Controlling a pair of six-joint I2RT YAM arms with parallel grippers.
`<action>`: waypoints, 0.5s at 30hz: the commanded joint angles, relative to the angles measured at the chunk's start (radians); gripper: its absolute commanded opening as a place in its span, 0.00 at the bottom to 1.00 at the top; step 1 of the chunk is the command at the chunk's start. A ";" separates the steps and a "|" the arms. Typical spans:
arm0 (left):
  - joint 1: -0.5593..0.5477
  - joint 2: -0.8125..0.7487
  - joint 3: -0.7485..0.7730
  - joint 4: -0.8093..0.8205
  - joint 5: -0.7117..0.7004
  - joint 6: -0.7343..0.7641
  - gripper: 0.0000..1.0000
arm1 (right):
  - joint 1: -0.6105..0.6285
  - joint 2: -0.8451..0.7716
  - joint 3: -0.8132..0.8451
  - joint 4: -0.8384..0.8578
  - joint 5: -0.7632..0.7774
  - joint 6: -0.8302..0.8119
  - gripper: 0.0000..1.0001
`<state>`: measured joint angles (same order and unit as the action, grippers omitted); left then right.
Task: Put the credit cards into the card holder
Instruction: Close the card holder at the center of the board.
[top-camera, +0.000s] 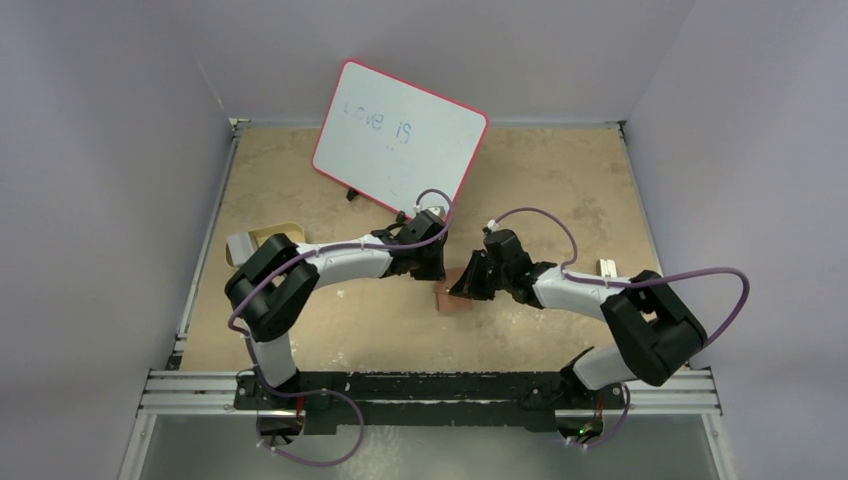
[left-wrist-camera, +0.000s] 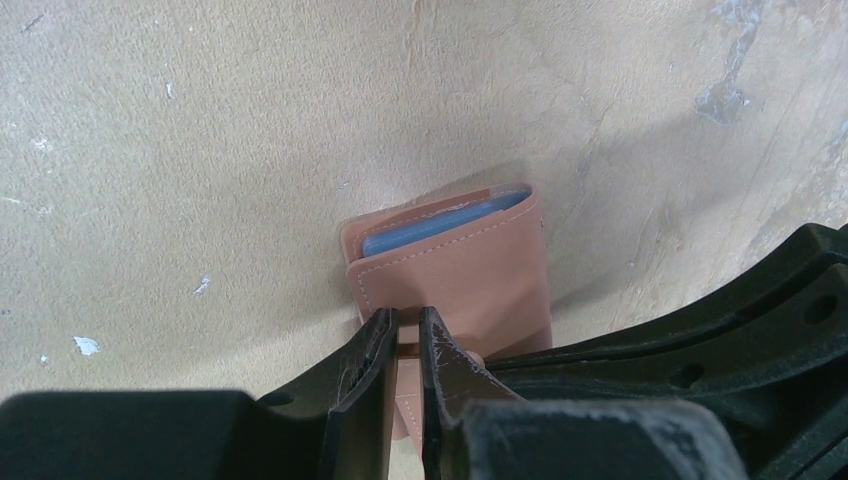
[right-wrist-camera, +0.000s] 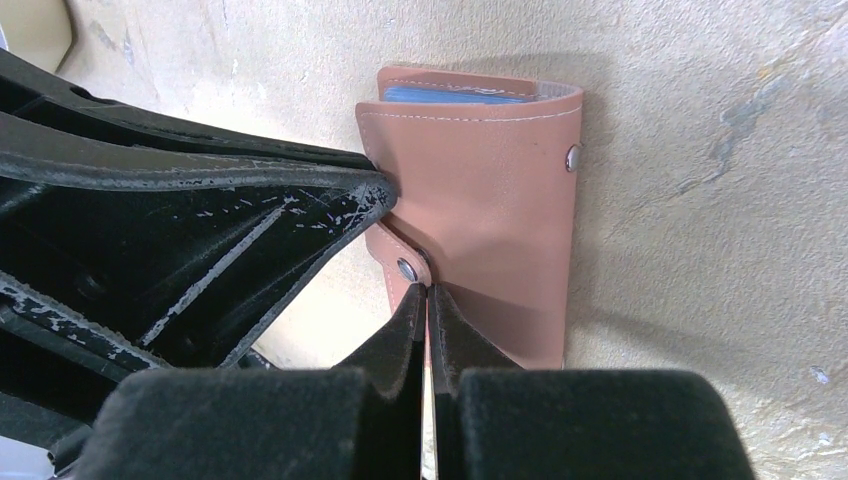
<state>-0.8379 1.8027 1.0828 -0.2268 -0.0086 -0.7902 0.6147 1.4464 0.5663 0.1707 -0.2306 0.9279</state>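
- The card holder (right-wrist-camera: 490, 200) lies flat on the counter (right-wrist-camera: 700, 250), near its middle. It sits right between the two tools, folded over with its cover uppermost.
- Its long axis runs straight away from the right tool (right-wrist-camera: 428, 295). The near short end is nearer than that tool's tips and the far short end is the open one.
- Blue edges of the credit cards (right-wrist-camera: 450, 95) show between the covers at that far end. I judge the cards to be housed already, with the closing left to do.
- The right tool has its fingers pressed together, with the tips at the free end of the tab strap (right-wrist-camera: 402, 258). I cannot tell whether the strap is nipped between them.
- The left tool (left-wrist-camera: 408, 320) comes in from the other side, at the long edge the strap springs from. Its fingers are nearly together and pinch a brown fold of the holder.
- The relation that matters is that the snap stud (right-wrist-camera: 572, 157) sits by the opposite long edge, away from the left tool. It therefore lies across the holder's short axis from the strap.
- Fastening probably calls for carrying the strap over the cover's width toward that stud, not along its length.
- The right tool, at the strap's free end, looks better placed to carry it, while the left tool steadies the holder.
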 joint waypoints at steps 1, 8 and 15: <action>-0.002 -0.040 0.028 -0.018 -0.004 0.028 0.13 | 0.000 0.011 -0.011 -0.002 -0.006 0.009 0.00; -0.021 -0.136 -0.023 -0.011 0.010 0.015 0.10 | 0.001 0.014 -0.012 0.000 -0.003 0.012 0.00; -0.036 -0.147 -0.073 0.052 0.089 0.001 0.00 | 0.001 0.021 -0.007 0.003 -0.005 0.012 0.00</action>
<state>-0.8642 1.6722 1.0309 -0.2359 0.0238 -0.7845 0.6147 1.4521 0.5659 0.1761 -0.2310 0.9390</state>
